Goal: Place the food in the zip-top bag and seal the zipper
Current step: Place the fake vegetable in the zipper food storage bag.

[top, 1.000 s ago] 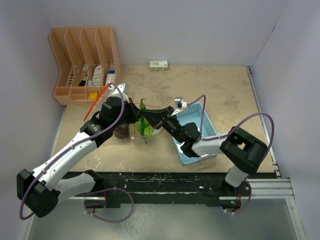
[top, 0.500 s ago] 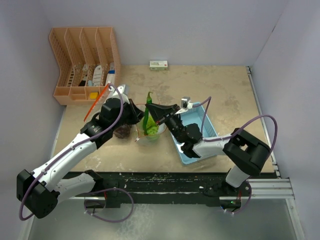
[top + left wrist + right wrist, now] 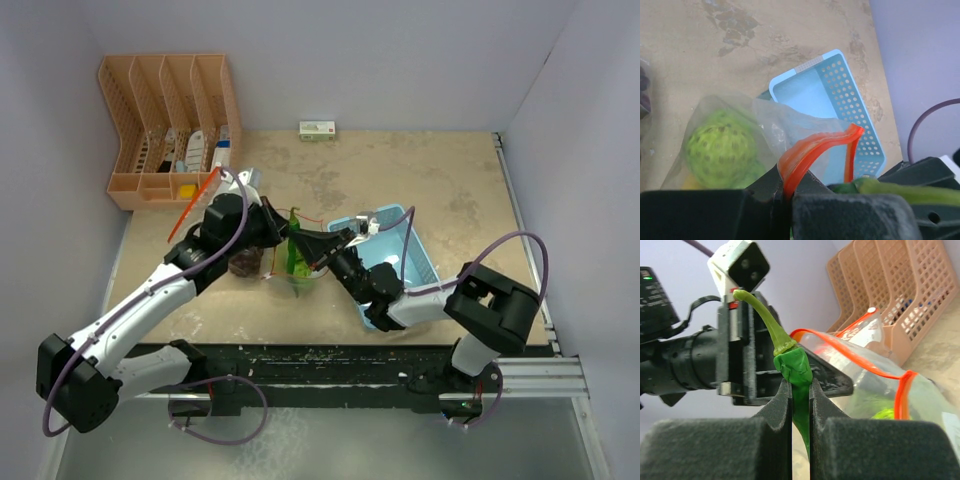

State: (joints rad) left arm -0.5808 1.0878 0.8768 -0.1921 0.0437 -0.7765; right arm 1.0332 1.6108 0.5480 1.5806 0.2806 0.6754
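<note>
Right gripper [image 3: 801, 386], level, around vegetable [image 3: 793, 362]; left gripper [image 3: 789, 186], downward, on bag rim [image 3: 812, 148]

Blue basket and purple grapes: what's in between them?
The clear zip-top bag, a bumpy green fruit inside it, sits between grapes and basket; the top view shows it.

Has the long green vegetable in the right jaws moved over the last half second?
Yes. In the top view the green vegetable has shifted slightly, its stem tip now lower, toward the mouth of the bag.
</note>
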